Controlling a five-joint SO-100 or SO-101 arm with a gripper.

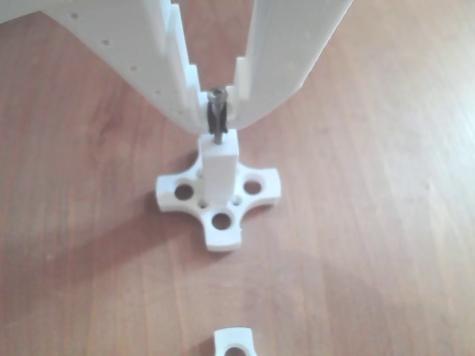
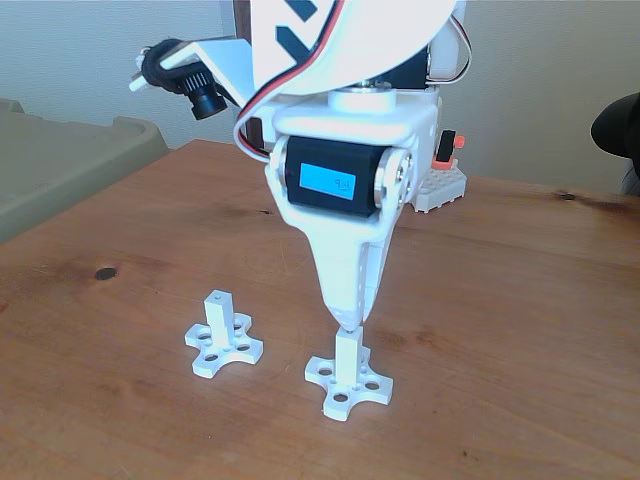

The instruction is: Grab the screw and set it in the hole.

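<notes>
Fingers (image 1: 178,67) of our white plastic gripper (image 1: 217,111) pinch the thin silvery-grey metal screw (image 1: 217,116) upright, its tip meeting the tiny hole (image 1: 220,142) atop the white cross-based plastic post (image 1: 220,169). We should keep it vertical, lowering gently before releasing.

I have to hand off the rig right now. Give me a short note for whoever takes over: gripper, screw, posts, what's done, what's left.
Gripper: shut on the screw, jaws pointing straight down.
Screw: upright, tip at the top face of the post; the fixed view shows the gripper right above this post.
Second post: stands to its left in the fixed view, top hole empty.
Done: screw picked up and brought over the hole.
Left: confirm the tip is in the hole (depth is hard to judge), push it down, open the jaws, lift away.
</notes>
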